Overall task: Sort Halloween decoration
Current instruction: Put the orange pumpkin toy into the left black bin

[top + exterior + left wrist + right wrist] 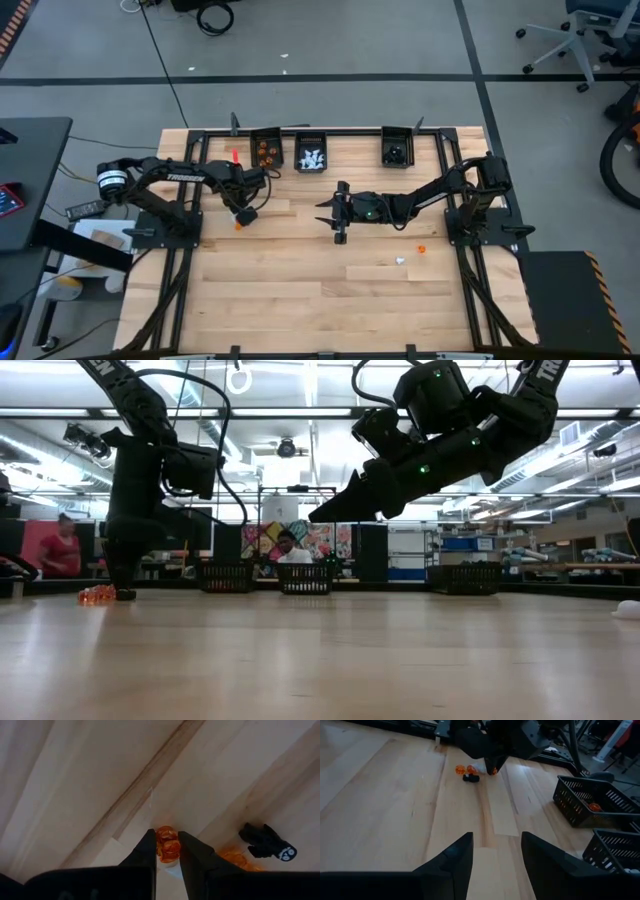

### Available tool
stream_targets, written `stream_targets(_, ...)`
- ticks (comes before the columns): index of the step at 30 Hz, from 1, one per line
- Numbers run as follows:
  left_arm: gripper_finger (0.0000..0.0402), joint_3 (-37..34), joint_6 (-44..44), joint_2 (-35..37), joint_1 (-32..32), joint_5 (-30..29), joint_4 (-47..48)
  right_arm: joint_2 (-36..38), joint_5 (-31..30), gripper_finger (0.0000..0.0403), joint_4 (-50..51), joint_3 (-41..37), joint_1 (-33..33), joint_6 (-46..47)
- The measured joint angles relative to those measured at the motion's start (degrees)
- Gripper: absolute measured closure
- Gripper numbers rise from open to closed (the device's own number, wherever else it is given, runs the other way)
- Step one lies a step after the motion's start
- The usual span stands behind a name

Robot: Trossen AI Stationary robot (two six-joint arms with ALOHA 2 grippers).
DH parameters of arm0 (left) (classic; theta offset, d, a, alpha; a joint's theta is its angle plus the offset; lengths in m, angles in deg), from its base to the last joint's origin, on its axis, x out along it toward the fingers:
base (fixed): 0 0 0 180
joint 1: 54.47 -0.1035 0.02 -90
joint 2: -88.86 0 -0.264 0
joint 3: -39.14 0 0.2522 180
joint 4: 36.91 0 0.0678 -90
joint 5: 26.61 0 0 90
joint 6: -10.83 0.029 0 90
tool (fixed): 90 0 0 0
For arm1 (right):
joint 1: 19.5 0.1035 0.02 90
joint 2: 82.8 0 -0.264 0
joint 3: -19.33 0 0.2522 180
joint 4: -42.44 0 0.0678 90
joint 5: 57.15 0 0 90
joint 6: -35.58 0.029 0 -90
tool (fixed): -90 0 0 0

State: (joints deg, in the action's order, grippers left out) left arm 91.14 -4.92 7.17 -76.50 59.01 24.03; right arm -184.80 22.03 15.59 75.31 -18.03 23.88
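Along far edge: orange trinkets [264, 151] fill left bin [266, 135].

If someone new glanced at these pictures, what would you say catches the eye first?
Most striking is the left gripper, down on the table's left side with its fingers around an orange trinket, a black trinket lying beside it. The right gripper hangs open above the table's middle, and three black bins line the far edge.
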Motion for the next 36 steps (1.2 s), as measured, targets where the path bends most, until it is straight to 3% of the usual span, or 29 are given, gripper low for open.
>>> stream_targets(11, 0.0378, 1.04, 1.68, 0.00, 0.02, 0.08, 0.55, 0.00, 0.01, 0.0231, 0.01, 0.00, 0.00, 0.00)
stream_targets(24, 0.0376, 5.76, 3.91, 0.00, 0.02, -0.22, 1.79, 0.00, 0.01, 0.0231, 0.06, 0.00, 0.00, 0.00)
stream_targets(36, 0.0373, 16.98, 11.81, 0.00, -0.37, -12.37, -1.69, 0.00, 0.01, 0.0231, 0.04, 0.00, 0.00, 0.00)
